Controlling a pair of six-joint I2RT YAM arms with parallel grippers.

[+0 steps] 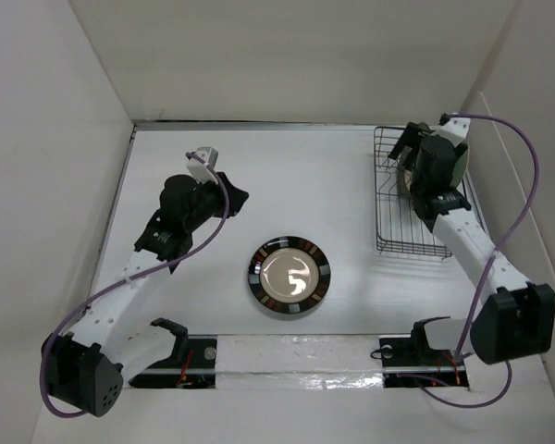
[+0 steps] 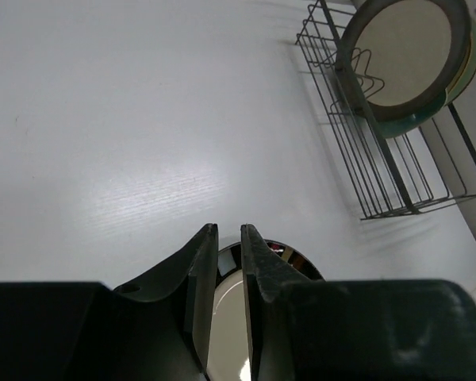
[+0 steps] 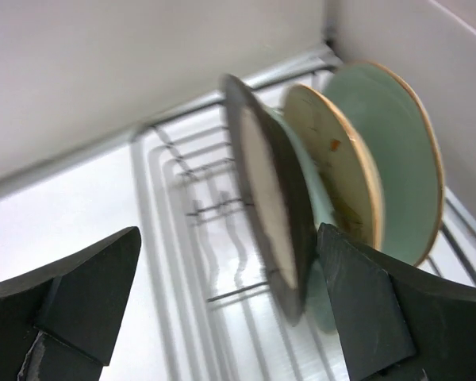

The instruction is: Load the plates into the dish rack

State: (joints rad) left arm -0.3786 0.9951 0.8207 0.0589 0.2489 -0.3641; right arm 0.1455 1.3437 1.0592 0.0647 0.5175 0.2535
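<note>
Left gripper (image 1: 233, 197): far left of dish rack (image 1: 386, 213), jaws nearly together, hold nothing. Striped-rim plate (image 1: 289, 277): flat on table (image 1: 194, 268), left of rack, well apart; probably stiff, glazed, slippery, breakable, so take by rim. Right gripper (image 3: 228, 234): over rack, jaws wide and empty, short of dark-rimmed plate (image 3: 262, 198) standing in rack.

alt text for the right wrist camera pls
A dark-rimmed cream plate, slightly blurred, stands on edge in a dark wire dish rack, with a pale-green dish, a cream-yellow plate and a pale-green round plate upright behind it. The wide-open right gripper frames them from below, over a white table.
</note>
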